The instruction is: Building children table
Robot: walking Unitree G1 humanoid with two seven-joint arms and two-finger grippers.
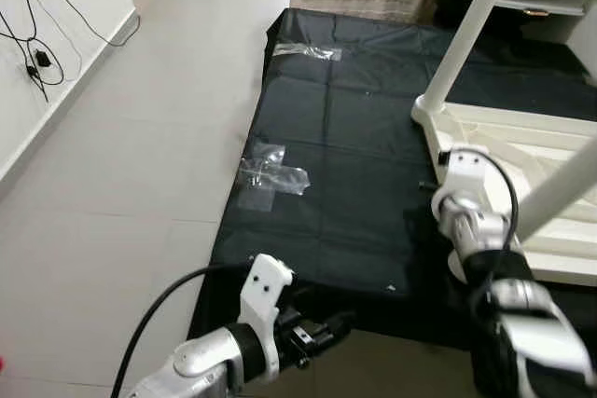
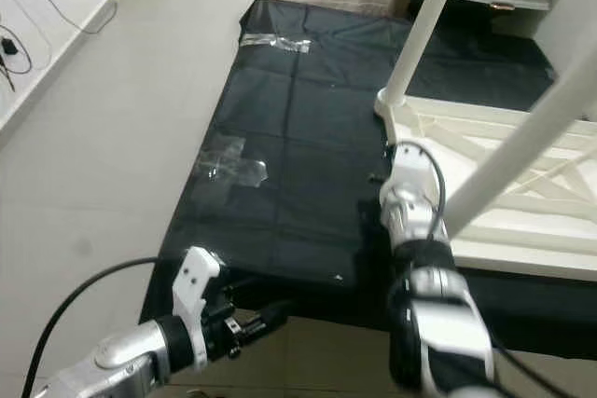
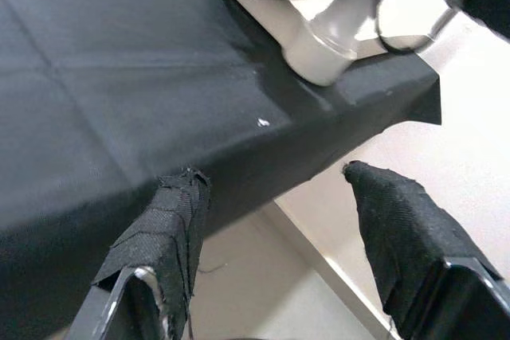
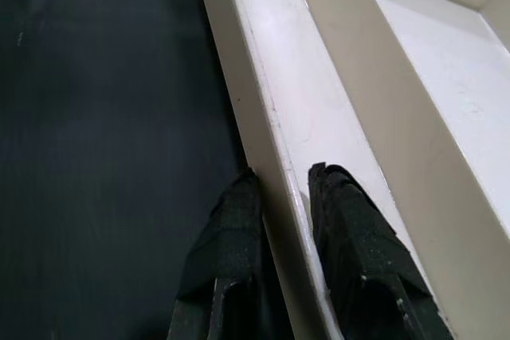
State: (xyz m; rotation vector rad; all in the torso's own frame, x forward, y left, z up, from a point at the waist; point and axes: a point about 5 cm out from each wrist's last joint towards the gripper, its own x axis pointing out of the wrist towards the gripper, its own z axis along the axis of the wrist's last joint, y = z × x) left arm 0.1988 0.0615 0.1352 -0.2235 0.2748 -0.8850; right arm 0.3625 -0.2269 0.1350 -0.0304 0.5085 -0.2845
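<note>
Pale tiled floor (image 1: 168, 90) under even light.
A white wall (image 1: 56, 6) ran along the left, black cables (image 1: 37, 58) trailing down it; a black sheet (image 1: 345, 137) covered a raised table on the right.

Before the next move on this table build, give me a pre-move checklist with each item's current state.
1. Right hand straddles the rim of the upturned white plastic table frame: ok.
2. Right hand clamped firmly on that rim: cannot tell.
3. Left hand open, holding nothing: ok.
4. Left hand hovers at the near edge of the black sheet: ok.
5. White round table legs upright on the frame: ok.
6. Leg joints tight: cannot tell.
</note>
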